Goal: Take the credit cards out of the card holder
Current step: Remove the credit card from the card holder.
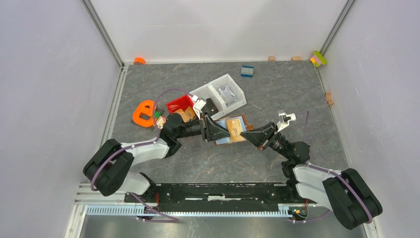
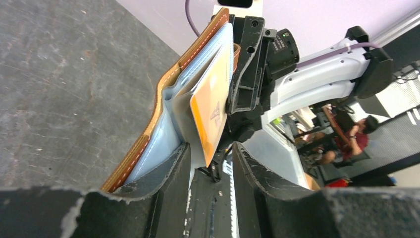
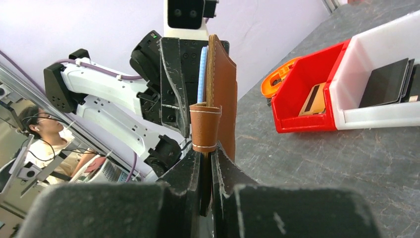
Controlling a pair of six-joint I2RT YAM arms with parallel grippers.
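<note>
My right gripper (image 3: 208, 157) pinches the strap tab (image 3: 205, 126) of the card holder (image 1: 236, 130), held up between my arms; my left gripper (image 2: 211, 148) straddles the orange card's end—gripping or not, I can't tell. The stitched leather looks floppy, the orange card (image 2: 210, 114) thin and slick—a tug may pull the holder free instead.

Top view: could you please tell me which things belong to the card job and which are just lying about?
Job: card holder, orange card, left gripper, right gripper.
Lying about: red bin, white bin, orange plastic piece, blue brick.
</note>
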